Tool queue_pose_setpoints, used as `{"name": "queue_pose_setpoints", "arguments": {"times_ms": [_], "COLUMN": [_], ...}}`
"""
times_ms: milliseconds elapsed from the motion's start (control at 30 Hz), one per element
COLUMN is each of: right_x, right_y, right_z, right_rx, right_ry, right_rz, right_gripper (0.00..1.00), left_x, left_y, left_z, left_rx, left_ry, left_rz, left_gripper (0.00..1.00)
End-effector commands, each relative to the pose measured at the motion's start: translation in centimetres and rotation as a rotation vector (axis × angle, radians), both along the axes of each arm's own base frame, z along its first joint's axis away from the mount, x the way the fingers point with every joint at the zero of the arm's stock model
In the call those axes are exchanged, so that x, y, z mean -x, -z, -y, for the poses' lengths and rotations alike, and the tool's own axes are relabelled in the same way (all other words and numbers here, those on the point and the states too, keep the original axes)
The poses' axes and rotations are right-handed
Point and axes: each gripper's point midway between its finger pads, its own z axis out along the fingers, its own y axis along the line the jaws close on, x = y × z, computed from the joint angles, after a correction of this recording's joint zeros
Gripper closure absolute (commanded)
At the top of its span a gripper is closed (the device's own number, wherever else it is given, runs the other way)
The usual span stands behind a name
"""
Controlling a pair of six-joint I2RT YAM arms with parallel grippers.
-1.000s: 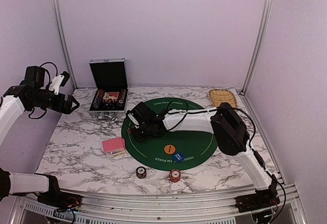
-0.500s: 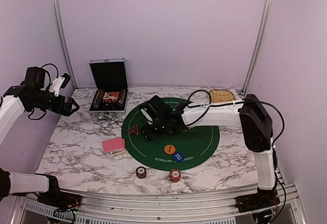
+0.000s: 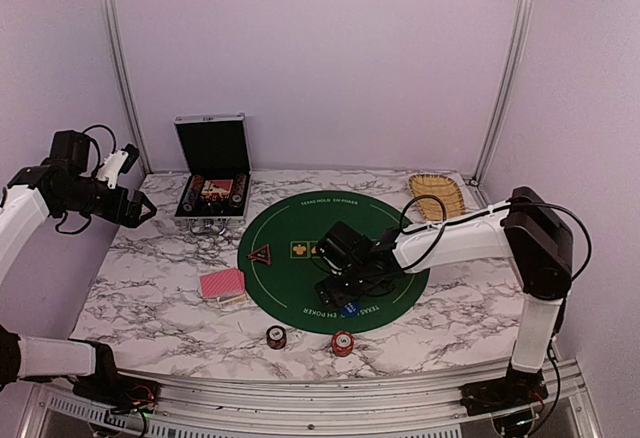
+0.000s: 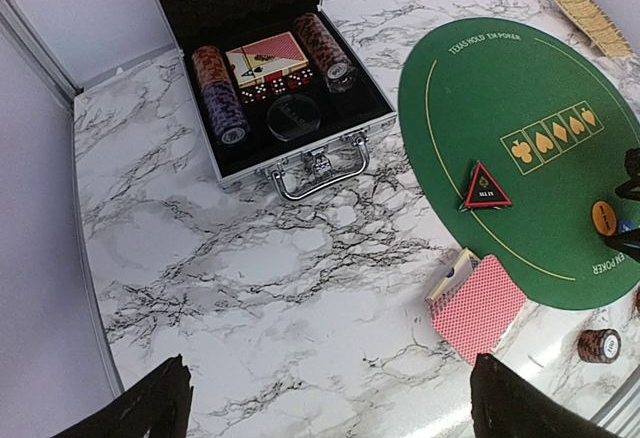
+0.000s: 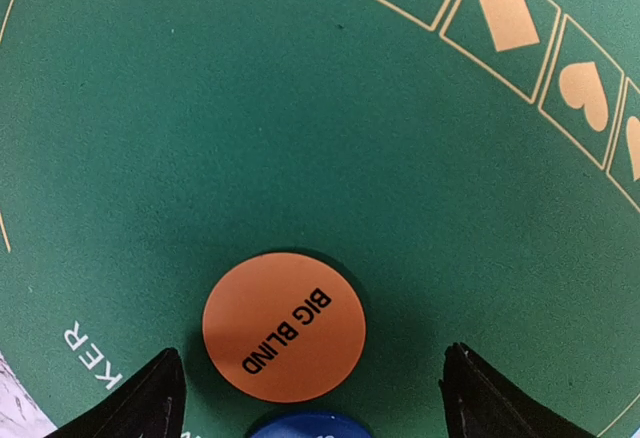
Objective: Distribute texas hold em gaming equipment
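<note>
Right gripper [image 5: 310,383] over green poker mat [image 5: 200,108], jaws wide apart, straddling orange BIG BLIND button [image 5: 284,326] without contact. Left gripper [image 4: 328,403] aloft above marble table [image 4: 250,288], jaws apart, empty.

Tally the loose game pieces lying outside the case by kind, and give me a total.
Disc buttons: 2, orange button and blue button
Triangular marker: 1
Card pile: 1
Chip stacks: 2, dark stack and red stack
Total: 6
</note>
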Motion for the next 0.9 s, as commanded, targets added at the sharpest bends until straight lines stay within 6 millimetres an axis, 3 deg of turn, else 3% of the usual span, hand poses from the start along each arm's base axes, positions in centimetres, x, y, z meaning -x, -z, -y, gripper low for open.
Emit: {"name": "queue_pose_setpoints", "arguments": {"times_ms": [0,500,867], "right_x": [0.4,-0.4,-2.8], "right_y": [-0.4,0.3,0.9], "right_z": [-0.1,-1.5,-0.5], "right_rx": [-0.022,0.003,0.045], "right_ry": [0.022,0.007,0.097], "right_rz": [-0.003,0.017,0.066], "right_gripper": [0.15,0.42,0.57], "left_x": [0.0,0.5,0.4], "left_y": [-0.9,-0.9,-1.4], "left_z": [0.3,0.1,0.1], "left_rx": [0.009,-0.007,-0.006], "left_ry": [0.022,0.022,0.016], "left_rz": [0.005,0.009,0.019], "left_gripper": [0.01,0.01,0.01]}}
